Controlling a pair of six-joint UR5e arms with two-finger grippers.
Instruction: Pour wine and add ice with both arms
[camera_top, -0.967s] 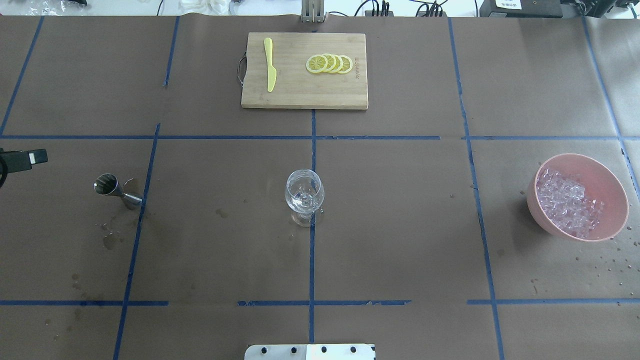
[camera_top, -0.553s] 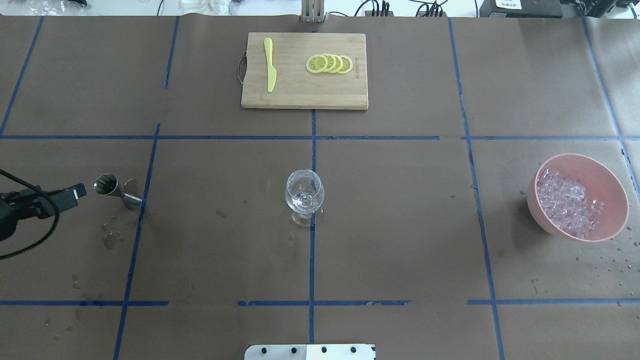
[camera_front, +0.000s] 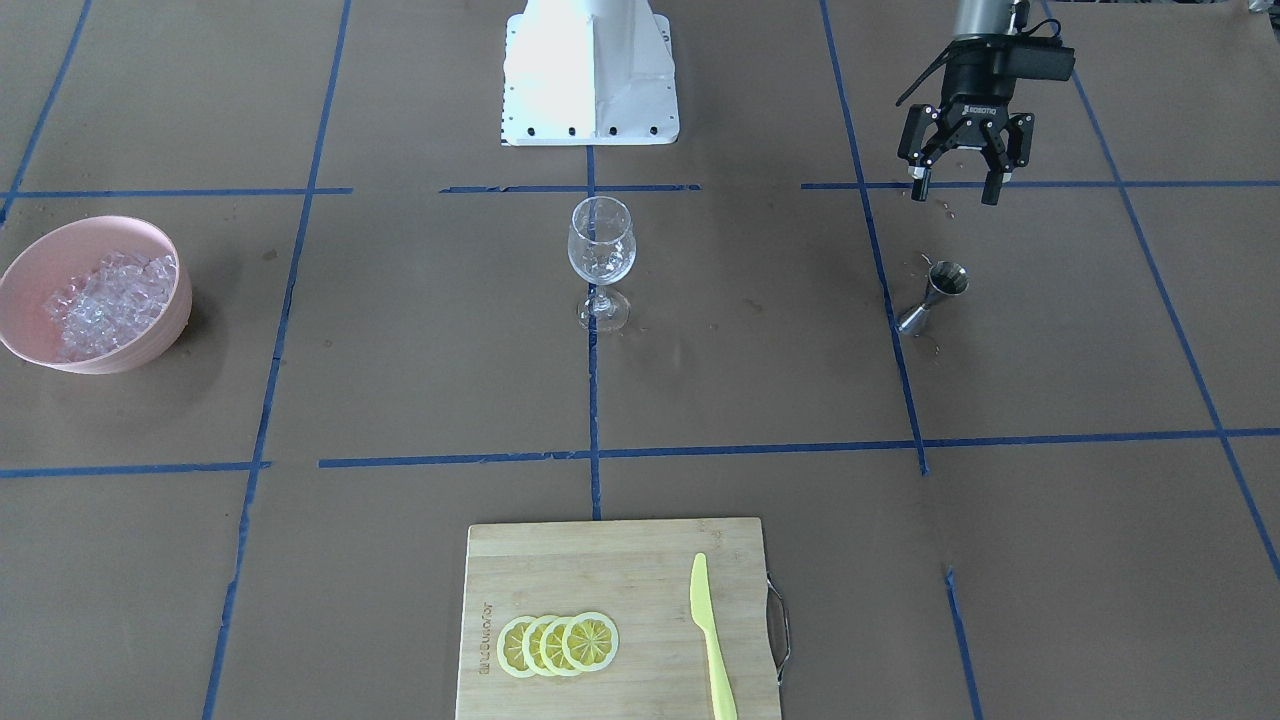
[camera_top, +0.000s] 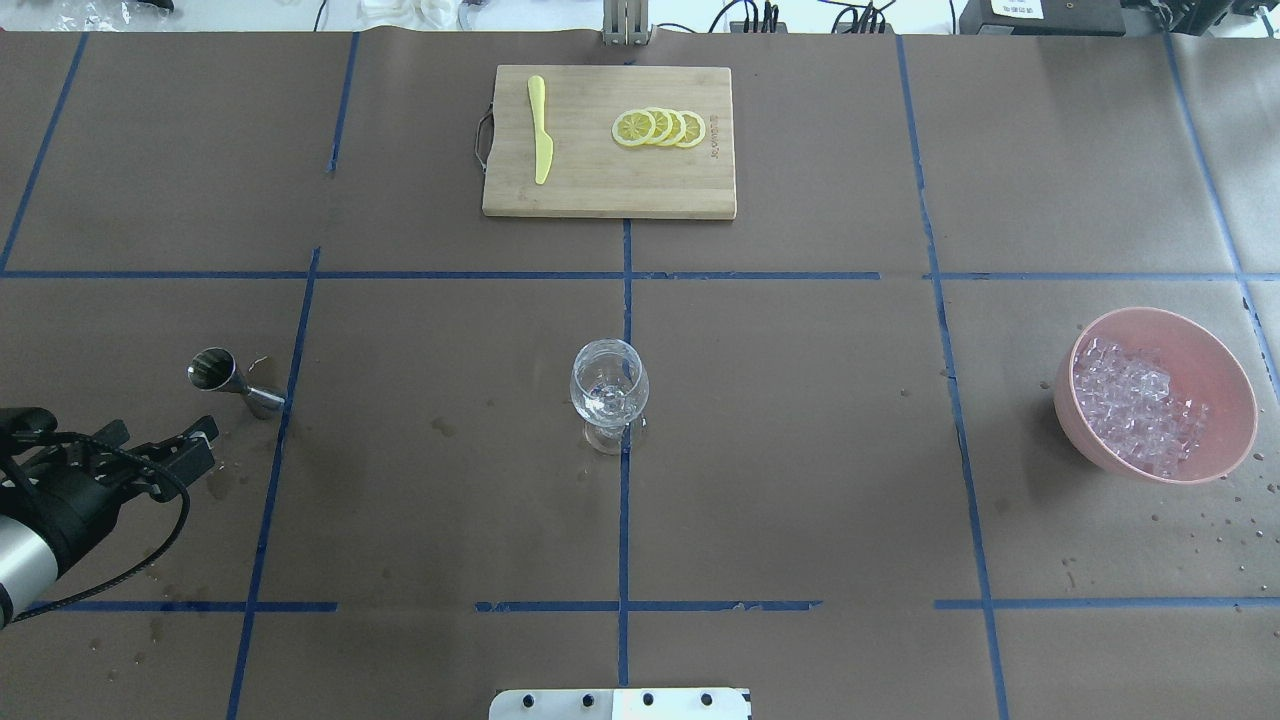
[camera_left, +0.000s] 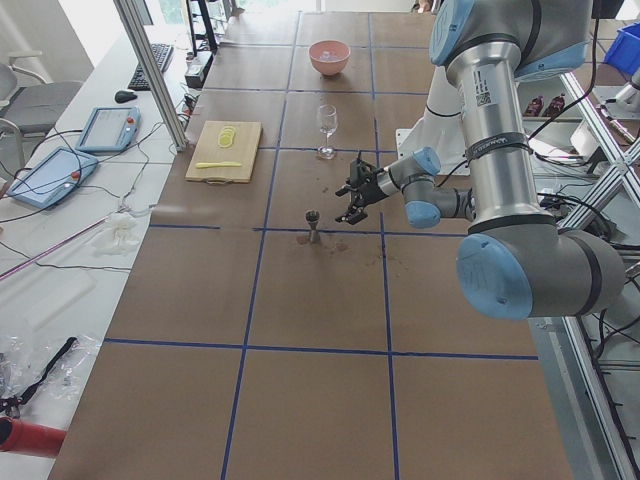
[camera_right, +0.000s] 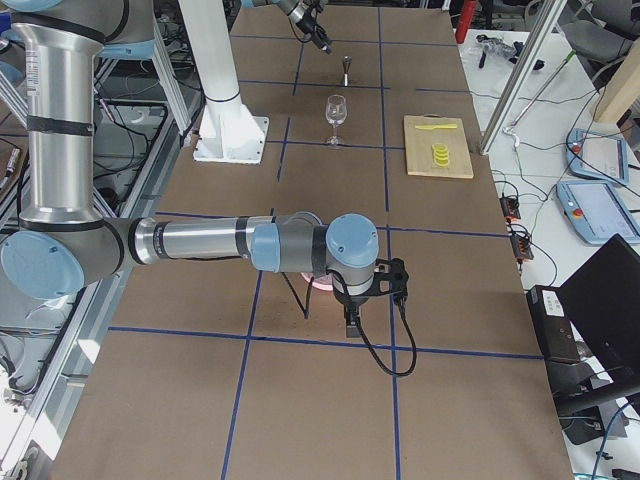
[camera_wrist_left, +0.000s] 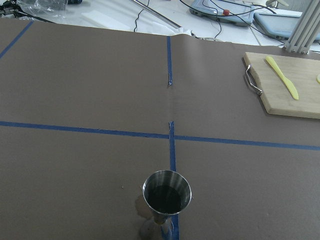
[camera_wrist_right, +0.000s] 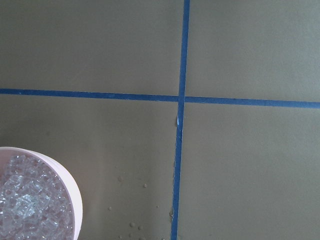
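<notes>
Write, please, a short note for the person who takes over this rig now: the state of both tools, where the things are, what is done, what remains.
Left tool: open, empty, hovering near the jigger, on the robot's side of it.
Right tool: by the pink bowl; open or shut cannot be told.
Things: jigger upright with dark liquid inside; wine glass upright at table centre, looks empty; ice in the bowl.
Done: nothing poured, no ice seen in the glass.
Left: grasp jigger, pour into glass, then add ice.
</notes>
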